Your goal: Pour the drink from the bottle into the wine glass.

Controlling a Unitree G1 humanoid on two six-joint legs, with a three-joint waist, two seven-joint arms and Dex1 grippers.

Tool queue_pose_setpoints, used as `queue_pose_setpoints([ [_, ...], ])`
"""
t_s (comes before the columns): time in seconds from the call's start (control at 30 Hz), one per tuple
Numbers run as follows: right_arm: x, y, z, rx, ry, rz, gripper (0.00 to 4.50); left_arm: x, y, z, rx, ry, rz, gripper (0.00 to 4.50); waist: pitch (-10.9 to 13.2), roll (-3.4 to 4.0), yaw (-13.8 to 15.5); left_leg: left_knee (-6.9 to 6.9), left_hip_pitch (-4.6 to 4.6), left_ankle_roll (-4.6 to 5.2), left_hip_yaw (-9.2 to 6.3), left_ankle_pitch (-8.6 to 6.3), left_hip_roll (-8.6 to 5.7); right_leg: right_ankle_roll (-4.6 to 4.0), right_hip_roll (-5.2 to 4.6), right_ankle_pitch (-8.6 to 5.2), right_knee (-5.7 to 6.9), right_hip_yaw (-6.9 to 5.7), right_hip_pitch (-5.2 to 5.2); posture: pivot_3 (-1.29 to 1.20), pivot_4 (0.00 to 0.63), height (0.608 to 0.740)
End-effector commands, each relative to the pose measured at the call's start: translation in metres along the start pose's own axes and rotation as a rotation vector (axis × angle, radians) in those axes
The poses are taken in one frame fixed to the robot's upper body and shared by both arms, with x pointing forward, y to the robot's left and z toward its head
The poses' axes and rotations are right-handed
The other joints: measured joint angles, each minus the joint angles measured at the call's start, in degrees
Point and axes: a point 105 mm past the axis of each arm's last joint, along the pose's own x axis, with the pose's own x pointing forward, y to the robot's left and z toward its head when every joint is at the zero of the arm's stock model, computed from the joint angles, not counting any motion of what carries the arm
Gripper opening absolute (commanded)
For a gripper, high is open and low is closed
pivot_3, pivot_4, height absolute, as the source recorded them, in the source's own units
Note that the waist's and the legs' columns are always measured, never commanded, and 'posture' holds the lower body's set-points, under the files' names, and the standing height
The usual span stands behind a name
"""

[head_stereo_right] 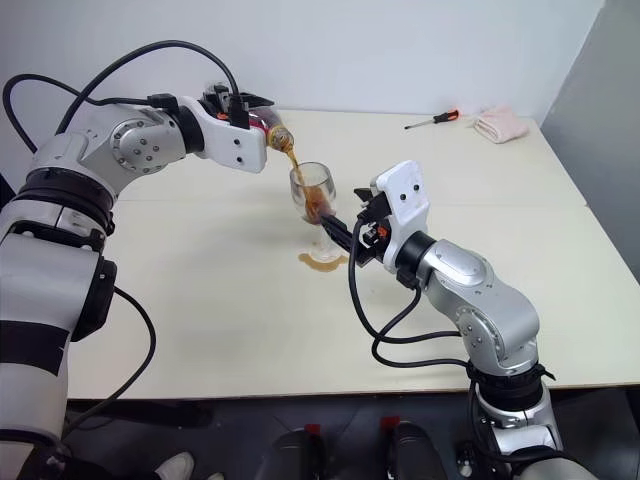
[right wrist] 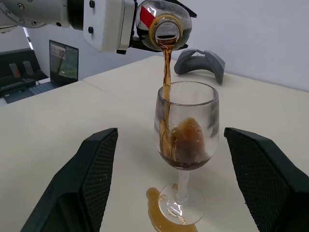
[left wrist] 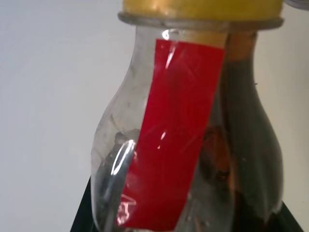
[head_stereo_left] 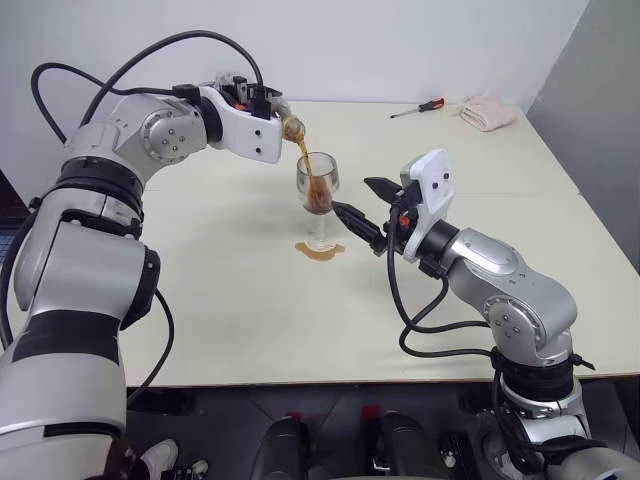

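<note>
Even, bright indoor light falls from overhead, with soft, faint shadows on the pale table [head_stereo_left: 480, 270]. The head views are sharp, slightly curved at the edges. In the left wrist view the bottle [left wrist: 193, 145] sits very close, soft and blurred, with white glare streaks on its plastic. The glass [right wrist: 187, 128] shows clear highlights.
</note>
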Motion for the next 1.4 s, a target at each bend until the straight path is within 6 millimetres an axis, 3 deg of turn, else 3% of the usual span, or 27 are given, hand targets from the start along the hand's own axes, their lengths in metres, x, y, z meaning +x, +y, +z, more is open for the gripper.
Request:
queue_pose_setpoints([
  [0.03, -0.0027, 0.0026, 0.0122, -0.020, -0.048, 0.007, 3.78, -0.0053, 0.0198, -0.0028, 0.021, 0.013, 0.059, 1.65, 0.00, 0.00, 0.00, 0.00, 0.00, 0.00, 0.00, 0.00, 0.00, 0.00, 0.00, 0.00, 0.00, 0.00, 0.00, 0.00, 0.150, 0.740],
  [1.4, -0.0033, 0.0040, 0.0120, -0.020, -0.047, 0.015, 3.78, -0.0064, 0.0216, -0.0059, 0.034, 0.032, 0.061, 1.65, 0.00, 0.00, 0.00, 0.00, 0.00, 0.00, 0.00, 0.00, 0.00, 0.00, 0.00, 0.00, 0.00, 0.00, -0.01, 0.00, 0.150, 0.740],
])
